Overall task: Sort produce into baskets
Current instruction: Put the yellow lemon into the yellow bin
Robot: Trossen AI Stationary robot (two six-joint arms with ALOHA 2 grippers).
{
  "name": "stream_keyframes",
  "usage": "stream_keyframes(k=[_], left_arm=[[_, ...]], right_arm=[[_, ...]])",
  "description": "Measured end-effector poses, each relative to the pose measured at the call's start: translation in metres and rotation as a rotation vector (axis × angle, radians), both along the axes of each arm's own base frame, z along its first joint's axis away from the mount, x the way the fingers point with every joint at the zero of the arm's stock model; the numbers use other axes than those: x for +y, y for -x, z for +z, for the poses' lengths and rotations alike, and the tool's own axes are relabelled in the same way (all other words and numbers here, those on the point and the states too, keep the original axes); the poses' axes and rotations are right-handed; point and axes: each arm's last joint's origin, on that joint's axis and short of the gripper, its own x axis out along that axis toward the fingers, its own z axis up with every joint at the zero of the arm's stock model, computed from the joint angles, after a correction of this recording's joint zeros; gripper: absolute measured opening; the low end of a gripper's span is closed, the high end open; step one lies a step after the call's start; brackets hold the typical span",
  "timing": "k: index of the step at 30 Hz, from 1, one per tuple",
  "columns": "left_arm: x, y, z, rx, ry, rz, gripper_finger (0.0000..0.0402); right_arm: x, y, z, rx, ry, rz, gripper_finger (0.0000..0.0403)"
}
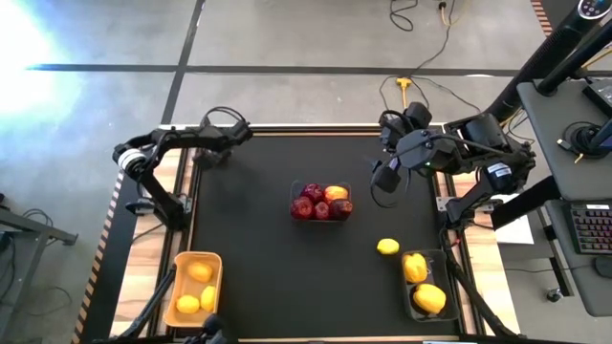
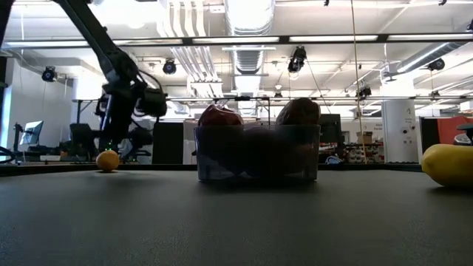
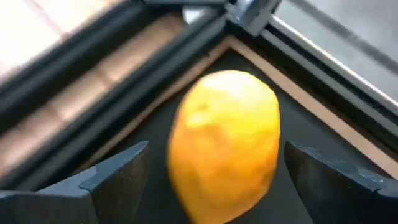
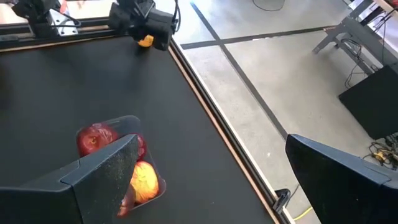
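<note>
Starting at the near edge of the tabletop (image 1: 258, 248), two bins sit at the corners. The orange bin (image 1: 178, 287) on the left side holds three lemons (image 1: 199, 271), and the dark bin (image 1: 444, 277) on the right side holds two peppers (image 1: 429, 298). Like already lies with like, so the sort looks well along. Both bins are straight-walled rectangles, set at the edges where each arm can reach its own.

Just beside the dark bin, a loose lemon (image 1: 387, 247) rests on the matte black mat. It is small, oval and unsorted.

At mid-table the clear bin (image 1: 320, 220) stands filled with red fruits (image 1: 308, 196), round and glossy. One of them blushes yellow. Its see-through walls show the pile from the low view.

Beyond it the right gripper (image 4: 211, 142) hovers over bare mat between the clear bin and the right edge. Its jaws are spread wide and hold nothing. It seems to be waiting.

Farthest off, in the left far corner against the wooden rim, the left gripper (image 3: 216, 146) straddles a far orange fruit. The jaws are spread, with a gap on either side of the pebbled, waxy skin. From the low view the fruit sits on the mat, so the grip is not yet made. Its oval form could roll if pinched off-centre.
</note>
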Motion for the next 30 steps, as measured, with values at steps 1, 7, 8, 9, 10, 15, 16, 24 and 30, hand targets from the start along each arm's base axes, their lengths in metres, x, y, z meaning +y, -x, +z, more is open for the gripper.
stream_keyframes(k=[1,7,8,9,10,15,16,24,30], left_arm=[[0.001,-0.001,-0.004,-0.016,-0.015,-0.001,0.0350],[0.003,-0.004,-0.009,-0.024,-0.091,0.069,0.0348],[0.003,-0.005,-0.009,-0.024,-0.102,0.075,0.0345],[0.003,-0.005,-0.009,-0.019,-0.108,0.076,0.0342],[0.003,-0.004,-0.009,-0.011,-0.101,0.076,0.0336],[0.000,-0.003,-0.011,-0.003,-0.052,0.068,0.0282],[0.000,-0.002,-0.011,-0.004,-0.045,0.068,0.0268],[-0.009,-0.008,0.001,0.029,0.055,-0.129,0.0224],[-0.042,-0.023,0.042,0.155,0.028,-0.445,0.0247]], right_arm=[[0.000,0.000,0.000,0.000,0.000,0.000,0.0400],[0.000,0.000,0.000,-0.008,-0.005,-0.005,0.0400],[0.000,-0.001,0.000,-0.013,-0.007,-0.006,0.0400],[0.000,-0.001,0.001,-0.018,-0.010,-0.008,0.0400],[0.000,-0.001,0.001,-0.021,-0.012,-0.009,0.0400],[0.000,-0.002,0.002,-0.036,-0.016,-0.011,0.0400],[0.000,-0.002,0.002,-0.037,-0.016,-0.011,0.0400],[0.000,-0.002,0.002,-0.039,-0.016,-0.010,0.0400],[-0.001,0.003,0.005,-0.022,0.018,0.021,0.0400]])
